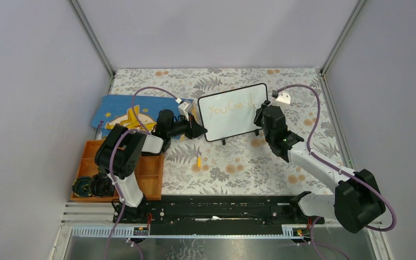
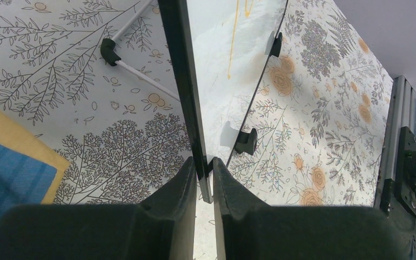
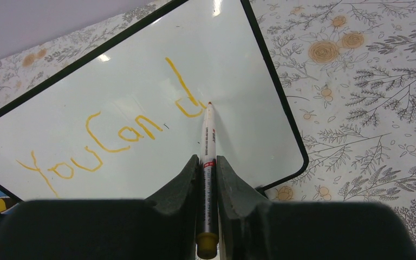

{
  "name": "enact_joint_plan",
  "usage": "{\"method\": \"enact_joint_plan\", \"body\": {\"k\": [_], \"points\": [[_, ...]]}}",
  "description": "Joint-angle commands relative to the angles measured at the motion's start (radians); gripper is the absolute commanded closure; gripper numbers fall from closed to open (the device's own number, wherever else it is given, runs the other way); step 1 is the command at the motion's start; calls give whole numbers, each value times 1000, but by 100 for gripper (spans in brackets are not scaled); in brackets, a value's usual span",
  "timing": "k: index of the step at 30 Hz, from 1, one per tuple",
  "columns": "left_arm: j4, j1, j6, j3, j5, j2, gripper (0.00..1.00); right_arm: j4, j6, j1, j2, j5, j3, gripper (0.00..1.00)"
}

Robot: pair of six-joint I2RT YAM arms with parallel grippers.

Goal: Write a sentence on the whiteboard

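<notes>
The whiteboard [image 1: 233, 111] stands upright on its black feet at mid table. Orange writing on it reads "You Can d" [image 3: 103, 138] in one line. My left gripper [image 1: 197, 130] is shut on the board's left edge, seen edge-on in the left wrist view [image 2: 187, 97], with the jaws [image 2: 205, 167] pinching the frame. My right gripper [image 1: 260, 114] is at the board's right side, shut on a white marker [image 3: 207, 157] with an orange end; the jaws meet round its barrel [image 3: 208, 162]. Its tip touches the board at the "d".
A blue star-patterned book [image 1: 122, 114] lies behind the left arm. An orange tray [image 1: 146, 173] with dark items sits at the left front. A small orange marker cap [image 1: 199, 161] lies on the floral cloth in front of the board.
</notes>
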State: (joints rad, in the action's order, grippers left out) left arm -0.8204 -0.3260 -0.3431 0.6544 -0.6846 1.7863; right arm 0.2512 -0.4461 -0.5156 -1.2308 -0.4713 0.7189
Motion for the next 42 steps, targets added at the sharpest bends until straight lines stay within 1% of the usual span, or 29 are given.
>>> {"method": "enact_joint_plan", "body": {"k": [1, 9, 19, 25, 42], "points": [[35, -6, 44, 6, 37, -11, 80, 13, -2, 9, -13, -57, 63, 100], [35, -7, 44, 6, 38, -11, 80, 28, 0, 9, -16, -64, 73, 100], [35, -7, 44, 6, 37, -10, 80, 86, 15, 9, -3, -5, 51, 100], [38, -7, 44, 6, 38, -11, 80, 91, 16, 9, -8, 31, 48, 100], [40, -8, 44, 7, 39, -13, 80, 8, -2, 9, 0, 40, 39, 100]]}}
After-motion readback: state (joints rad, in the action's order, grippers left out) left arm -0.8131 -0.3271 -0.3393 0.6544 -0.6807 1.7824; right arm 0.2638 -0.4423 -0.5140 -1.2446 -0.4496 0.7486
